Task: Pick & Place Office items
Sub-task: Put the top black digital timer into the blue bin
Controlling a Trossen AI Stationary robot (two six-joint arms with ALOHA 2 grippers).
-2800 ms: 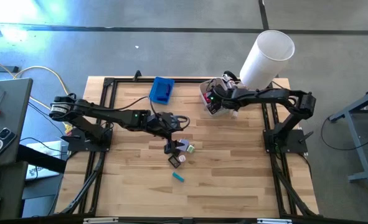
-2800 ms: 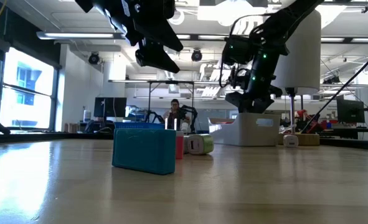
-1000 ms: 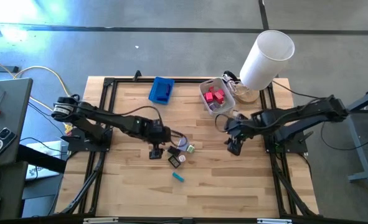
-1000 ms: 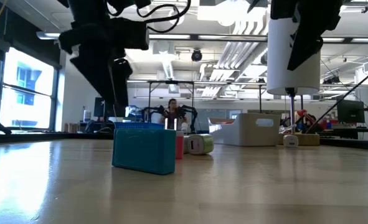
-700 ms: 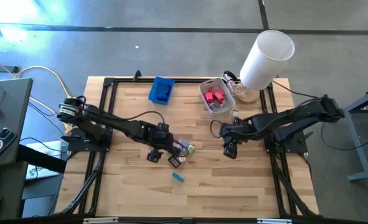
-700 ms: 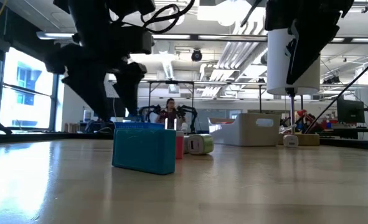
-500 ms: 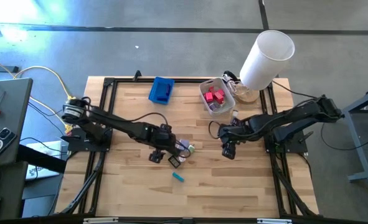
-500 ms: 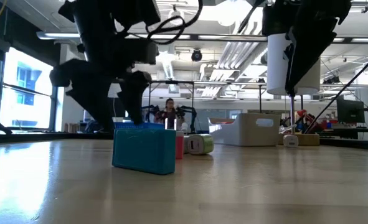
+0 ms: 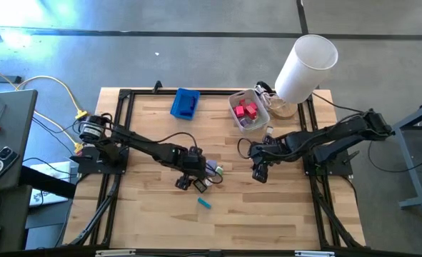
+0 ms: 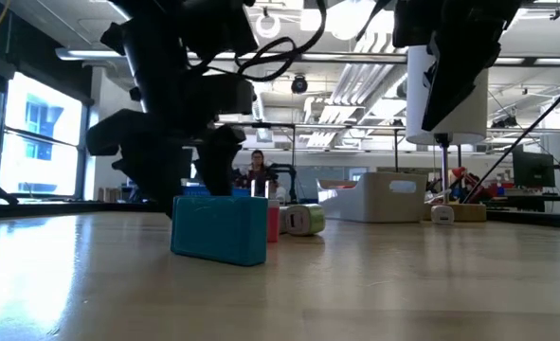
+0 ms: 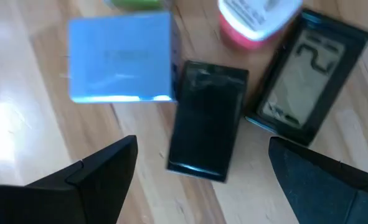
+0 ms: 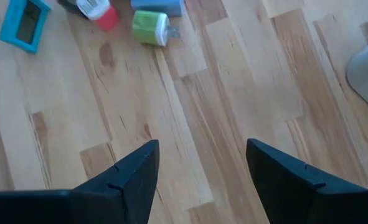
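Presently the left tool (image 11: pixel 199 180) hangs spread wide over a black block (image 11: pixel 207 119) in the mid-bench cluster, empty. The right tool (image 12: pixel 199 168) is parted, empty; items' finer details unclear.

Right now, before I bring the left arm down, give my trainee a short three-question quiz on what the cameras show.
1. True or false: the left pincer is open above the black block.
2. Which item lies apart from the cluster, nearer the table's front edge? A) teal piece B) green roll C) blue block
3. Fill in: the red pieces lie in the translucent ____.

Key: 1 true; 2 A; 3 bin. The right pincer, open and empty, hangs over bare wood to the cluster's right.
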